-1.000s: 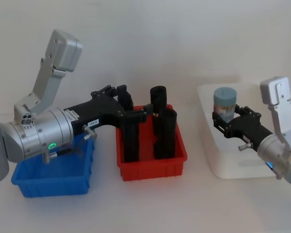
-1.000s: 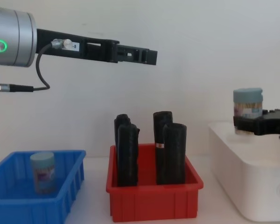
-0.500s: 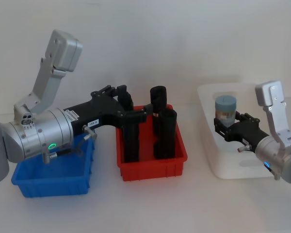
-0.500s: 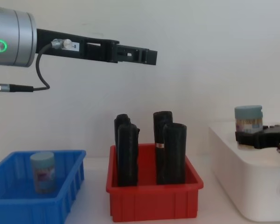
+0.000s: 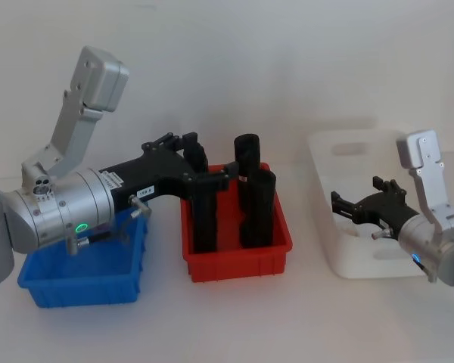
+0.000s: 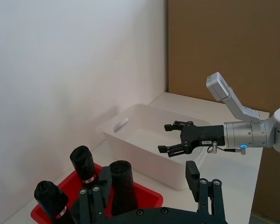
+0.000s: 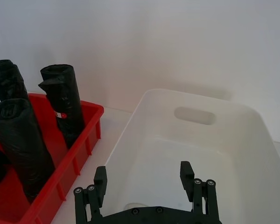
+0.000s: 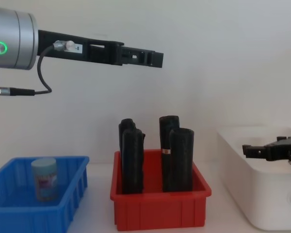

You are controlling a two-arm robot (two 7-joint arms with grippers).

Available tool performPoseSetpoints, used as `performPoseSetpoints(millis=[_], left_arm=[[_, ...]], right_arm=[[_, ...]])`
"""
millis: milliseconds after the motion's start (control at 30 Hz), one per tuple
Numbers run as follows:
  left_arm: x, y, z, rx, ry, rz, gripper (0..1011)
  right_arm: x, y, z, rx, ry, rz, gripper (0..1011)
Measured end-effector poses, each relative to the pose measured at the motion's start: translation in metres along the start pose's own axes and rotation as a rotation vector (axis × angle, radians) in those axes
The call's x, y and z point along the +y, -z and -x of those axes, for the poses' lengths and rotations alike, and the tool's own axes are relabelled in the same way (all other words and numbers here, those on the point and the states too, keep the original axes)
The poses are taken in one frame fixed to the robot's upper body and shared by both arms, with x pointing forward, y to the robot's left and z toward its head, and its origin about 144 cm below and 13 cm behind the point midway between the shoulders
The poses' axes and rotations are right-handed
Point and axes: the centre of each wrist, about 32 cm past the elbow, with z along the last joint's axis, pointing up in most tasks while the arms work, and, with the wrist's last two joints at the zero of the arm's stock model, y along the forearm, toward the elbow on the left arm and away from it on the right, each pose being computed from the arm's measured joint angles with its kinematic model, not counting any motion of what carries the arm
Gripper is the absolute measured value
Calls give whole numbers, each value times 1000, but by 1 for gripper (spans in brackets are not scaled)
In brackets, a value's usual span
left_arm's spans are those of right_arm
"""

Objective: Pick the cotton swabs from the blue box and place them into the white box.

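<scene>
- The blue box (image 8: 26, 219) sits at the table's (image 5: 234, 325) left front. One jar of cotton swabs (image 8: 43, 178) stands upright inside it, near its back wall.
- The red bin (image 8: 160, 211) stands mid-table, just beside the blue box. It holds four black rolls (image 8: 180, 160), all upright.
- The white box (image 8: 262, 194) sits toward the table's right edge.
- The right gripper (image 5: 354, 190) reaches in over the white box's rim. Its fingers are spread wide and carry nothing.
- A pale rounded shape (image 7: 136, 206) lies on the white box's floor under that gripper, too hidden to identify.
- The left gripper (image 8: 150, 57) hangs well above the red bin. Its fingers are spread and empty, clear of the rolls.
</scene>
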Motion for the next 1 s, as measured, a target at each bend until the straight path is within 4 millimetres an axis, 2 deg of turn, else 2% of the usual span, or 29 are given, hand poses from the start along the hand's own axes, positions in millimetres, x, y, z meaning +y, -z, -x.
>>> performPoseSetpoints(millis=[67,767,1000], left_arm=[[0,0,0,0,0,0,1004],[0,1,1,-1,-3,2,1004],[-5,14,7,-21,-57,5,1004]], right_arm=[[0,0,0,-1,2,-1,1000],[-3,1,1,-20,14,-33,1002],[-13,5,5,-17,14,-56,1001]])
